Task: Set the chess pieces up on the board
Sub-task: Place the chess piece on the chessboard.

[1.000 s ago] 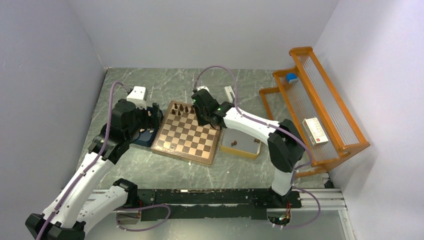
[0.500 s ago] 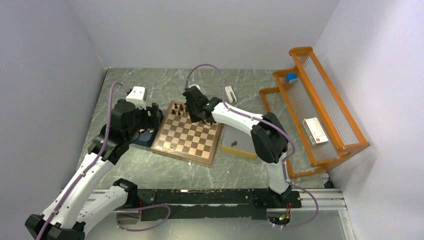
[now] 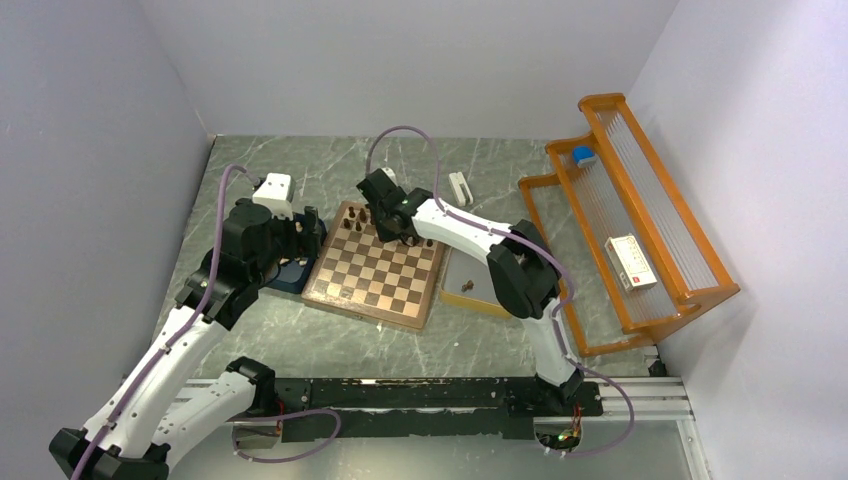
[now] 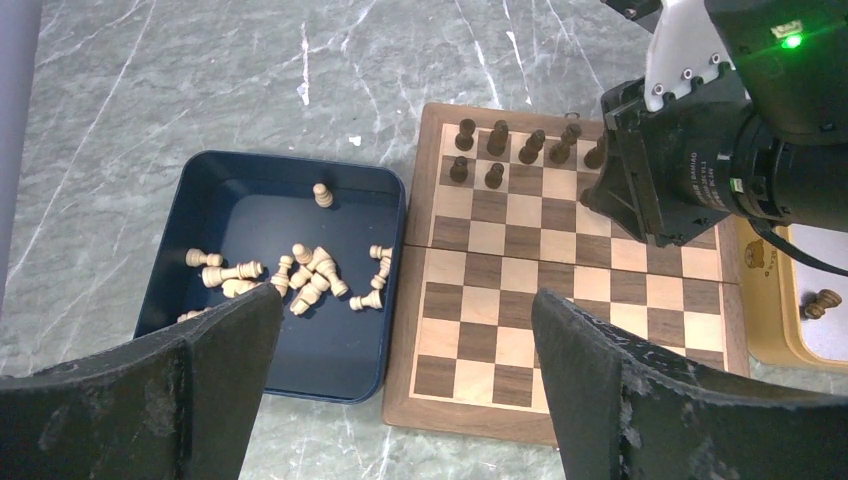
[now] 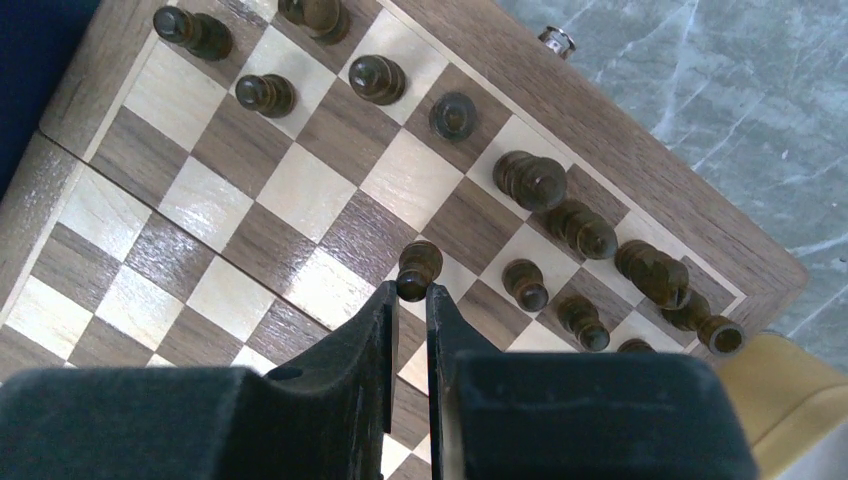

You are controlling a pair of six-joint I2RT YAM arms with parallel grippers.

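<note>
One dark piece (image 5: 419, 268) hung over the board (image 5: 200, 205), pinched by its head between the pressed-together fingers of the right end effector (image 5: 408, 292). About a dozen other dark pieces (image 5: 530, 180) stood along the two far rows. Three small ones (image 5: 525, 283) were just beside the held piece, on the yellow tray (image 4: 762, 320) side. Left end effector (image 4: 400, 335) was spread wide above the blue tray (image 4: 260, 215) of pale pieces (image 4: 305, 280), on the counter beside the board, gripping nothing.

Step in hand, as judged: setting this piece on a vacant second-row square next to its standing neighbours. Done well, that meant:
- a straight descent, with the base centred on the square
- fingers kept off the pieces alongside
- the base touching wood before any release
- a slight opening only, then a vertical lift so the fingers would not drag the head over

Main risk seemed to be a sideways brush toppling the close-packed back row. At least one more dark piece (image 4: 822, 300) lay in the yellow tray, so the set-up looked far from finished
</note>
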